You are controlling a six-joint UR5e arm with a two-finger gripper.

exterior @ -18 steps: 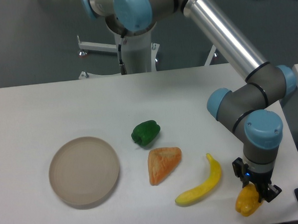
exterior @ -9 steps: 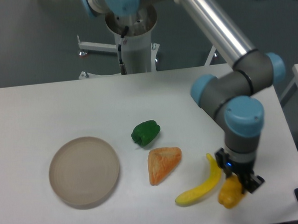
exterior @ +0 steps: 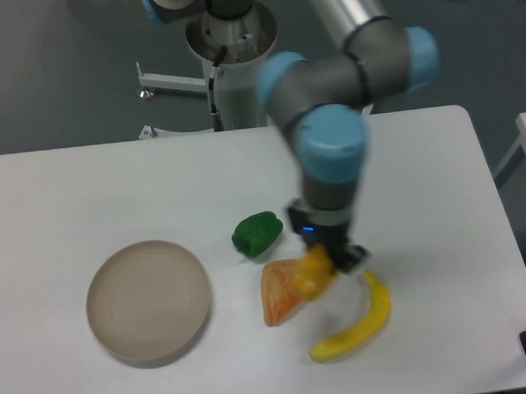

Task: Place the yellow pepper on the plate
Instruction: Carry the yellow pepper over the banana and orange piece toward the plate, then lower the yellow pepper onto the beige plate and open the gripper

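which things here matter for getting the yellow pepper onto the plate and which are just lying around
Part of the job:
yellow pepper, held in the gripper
plate

Just lying about:
green pepper
banana
orange wedge-shaped food piece

My arm is silver tube and grey joint housings with light-blue caps, ending in a small black hand showing a blue light.
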